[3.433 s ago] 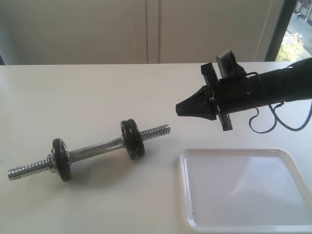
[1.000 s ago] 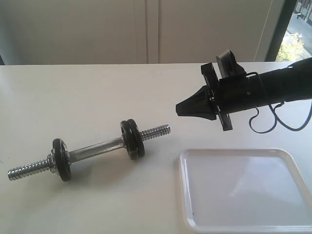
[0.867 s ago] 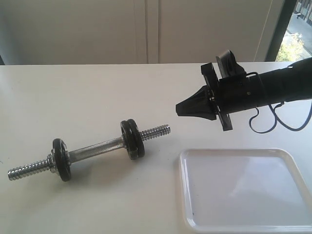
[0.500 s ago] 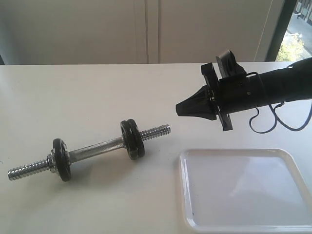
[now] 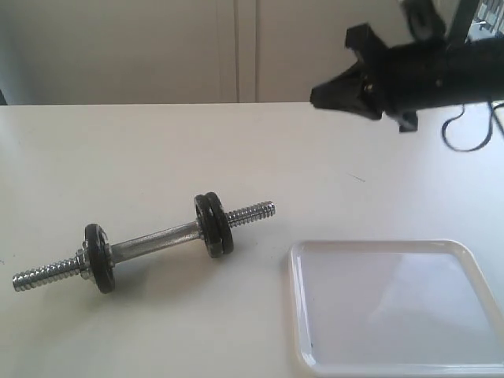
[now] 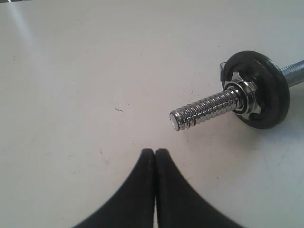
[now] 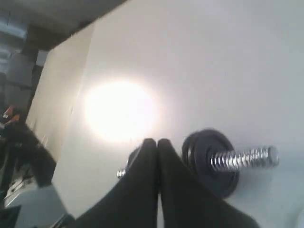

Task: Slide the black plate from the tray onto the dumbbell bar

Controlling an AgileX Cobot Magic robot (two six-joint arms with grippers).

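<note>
The dumbbell bar [image 5: 153, 239] lies on the white table with one black disc [image 5: 98, 258] near its left end. Two black discs sit pressed together near its right end. The outer of that pair, toward the bare thread, is the black plate [image 5: 222, 234], also seen in the right wrist view [image 7: 209, 164]. The white tray [image 5: 293, 299] at the front right holds nothing. My right gripper [image 5: 315, 96] hangs shut and empty, high above the table, to the right of the bar. My left gripper [image 6: 155, 151] is shut and empty, just short of the bar's left threaded end [image 6: 199, 113].
A star nut [image 6: 244, 95] holds the left disc [image 6: 266, 90] on the bar. A black cable [image 5: 472, 138] loops under the right arm. The pale wall stands behind the table's far edge. The left arm does not show in the exterior view.
My right gripper has risen and drawn back to the upper right, away from the bar's right end. The bar, the discs and the tray have not moved.
</note>
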